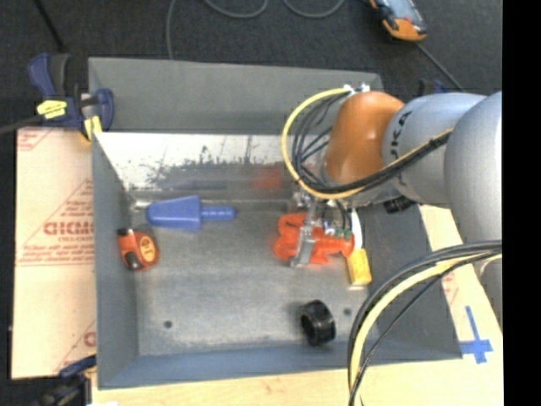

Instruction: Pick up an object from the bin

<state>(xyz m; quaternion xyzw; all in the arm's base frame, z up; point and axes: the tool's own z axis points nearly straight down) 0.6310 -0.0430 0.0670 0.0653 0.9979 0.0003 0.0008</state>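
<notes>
a: where's the claw (301, 245)?
b: at the right-centre of the bin (220, 299), low over an orange toy (285, 240) lying directly beneath it.
a: open or closed?
b: can't tell, nor whether it has hold. the toy's long side seems to run across the bin, with a yellow block (359, 266) just beside it.

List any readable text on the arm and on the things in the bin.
"KU": dark letters on the arm's grey link, the rest behind cables.
On the small orange-and-black thing at the left: a round label, too small to read.
On the blue tool, black ring and orange piece under the arm: no text visible.
</notes>
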